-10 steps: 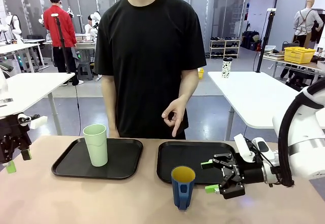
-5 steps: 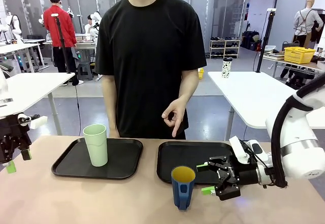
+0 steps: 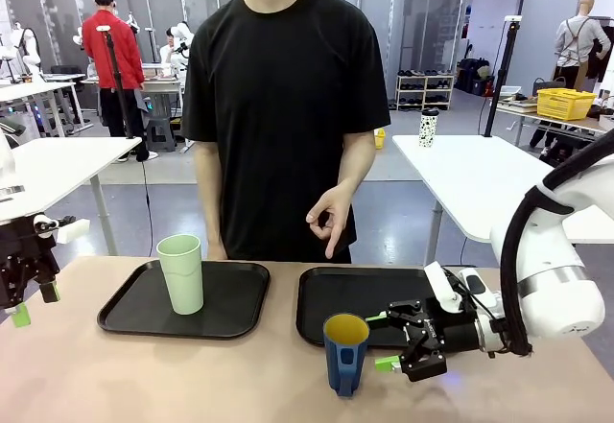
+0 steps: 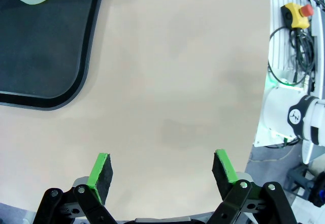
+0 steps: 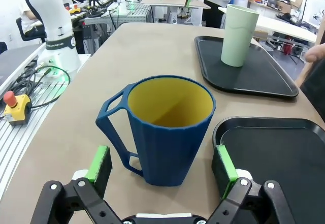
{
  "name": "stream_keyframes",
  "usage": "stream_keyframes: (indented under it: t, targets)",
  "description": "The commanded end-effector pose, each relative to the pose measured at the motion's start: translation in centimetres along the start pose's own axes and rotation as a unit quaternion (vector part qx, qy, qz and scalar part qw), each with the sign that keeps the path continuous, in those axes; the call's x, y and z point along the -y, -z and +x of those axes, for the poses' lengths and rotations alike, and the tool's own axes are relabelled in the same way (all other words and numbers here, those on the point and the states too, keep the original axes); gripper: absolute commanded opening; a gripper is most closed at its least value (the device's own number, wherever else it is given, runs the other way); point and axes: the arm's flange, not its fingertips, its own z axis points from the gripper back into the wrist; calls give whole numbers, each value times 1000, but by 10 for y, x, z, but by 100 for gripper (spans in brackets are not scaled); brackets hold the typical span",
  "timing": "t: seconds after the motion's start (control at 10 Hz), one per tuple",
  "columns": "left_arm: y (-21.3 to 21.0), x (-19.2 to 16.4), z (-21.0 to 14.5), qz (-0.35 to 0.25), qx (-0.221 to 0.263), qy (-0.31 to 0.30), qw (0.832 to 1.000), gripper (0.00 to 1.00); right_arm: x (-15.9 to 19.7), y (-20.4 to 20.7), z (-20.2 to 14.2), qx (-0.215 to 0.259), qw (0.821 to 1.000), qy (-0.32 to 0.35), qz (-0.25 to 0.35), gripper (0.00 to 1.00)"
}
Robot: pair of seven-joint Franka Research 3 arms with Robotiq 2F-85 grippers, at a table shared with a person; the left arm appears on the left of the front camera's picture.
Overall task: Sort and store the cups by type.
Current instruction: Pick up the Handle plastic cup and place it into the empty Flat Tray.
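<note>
The dark blue mug (image 3: 345, 351), yellow inside, is seen upright on the bench (image 3: 144, 375), just in front of the near edge of the right tray (image 3: 384, 293), with its handle turned toward the robot. The right gripper (image 3: 382, 340) is held level just beside the mug, jaws spread wide and nothing grasped. The pale green tumbler (image 3: 181, 273) is stood upright on the left tray (image 3: 235, 298). The left gripper (image 3: 34, 303) is held released over bare bench at the left edge.

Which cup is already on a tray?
The tall pale green tumbler, upright on the left black tray. The dark blue mug stands on the bare table in front of the right tray, just ahead of the right gripper's open fingers.
</note>
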Motion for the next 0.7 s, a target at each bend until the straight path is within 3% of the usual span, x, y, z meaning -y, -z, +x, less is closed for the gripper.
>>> stream_keyframes:
  t: [0.0, 0.6]
  targets:
    - [-1, 0, -1, 1, -2, 4, 1000, 100, 11, 11, -4, -3, 1000, 17, -5, 100]
    - [-1, 0, -1, 1, -2, 4, 1000, 100, 26, 25, -15, 7, 1000, 26, 6, 100]
